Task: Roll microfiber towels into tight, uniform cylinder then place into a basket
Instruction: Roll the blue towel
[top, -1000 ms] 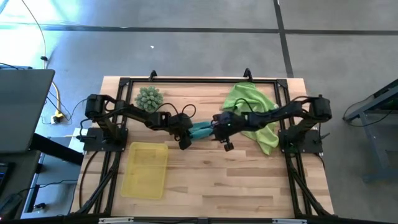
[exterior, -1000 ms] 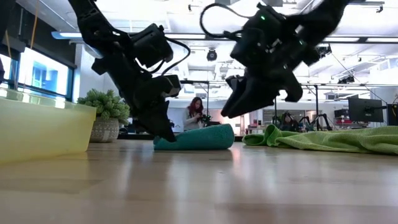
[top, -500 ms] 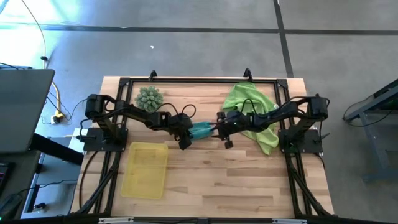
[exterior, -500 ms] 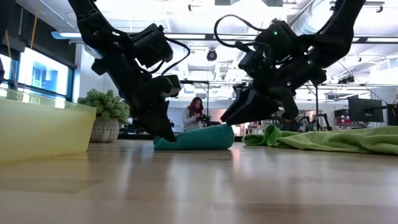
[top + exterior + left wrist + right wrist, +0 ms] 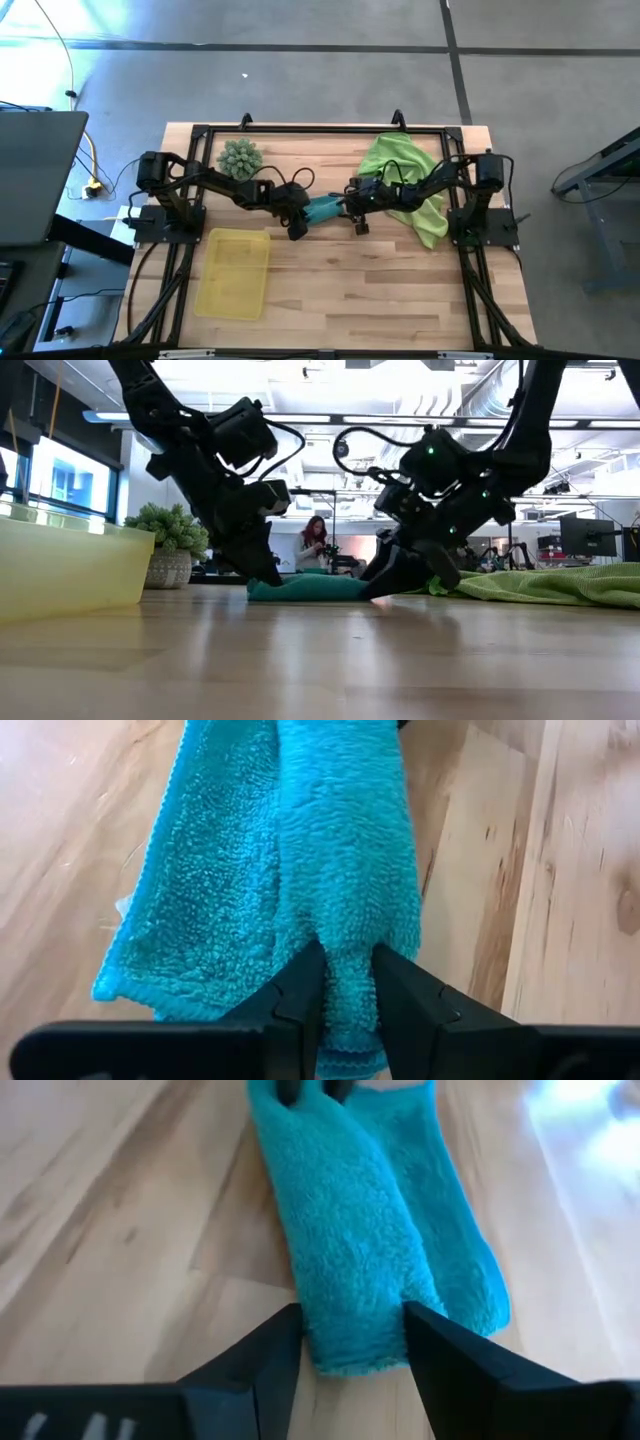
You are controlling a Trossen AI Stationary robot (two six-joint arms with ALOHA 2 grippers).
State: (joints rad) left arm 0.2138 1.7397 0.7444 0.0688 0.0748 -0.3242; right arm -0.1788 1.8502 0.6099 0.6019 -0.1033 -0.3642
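While unlabelled, teal towel point(image 5: 330, 850) pinched, left gripper point(image 5: 345, 985)

Fluffy teal terry-cloth towel point(image 5: 330, 870), smooth pale wood table point(image 5: 380, 290), translucent glossy plastic basket point(image 5: 234, 273)

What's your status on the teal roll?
Left end effector pinching teal towel. Right end effector open, straddling its other end. Basket clear.

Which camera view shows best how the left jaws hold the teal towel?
The left wrist view: there the left gripper pinches the teal towel at one end, jaws shut on a fold. The high view shows the roll small between both arms. The low view shows it side-on. The right wrist view shows its other end.
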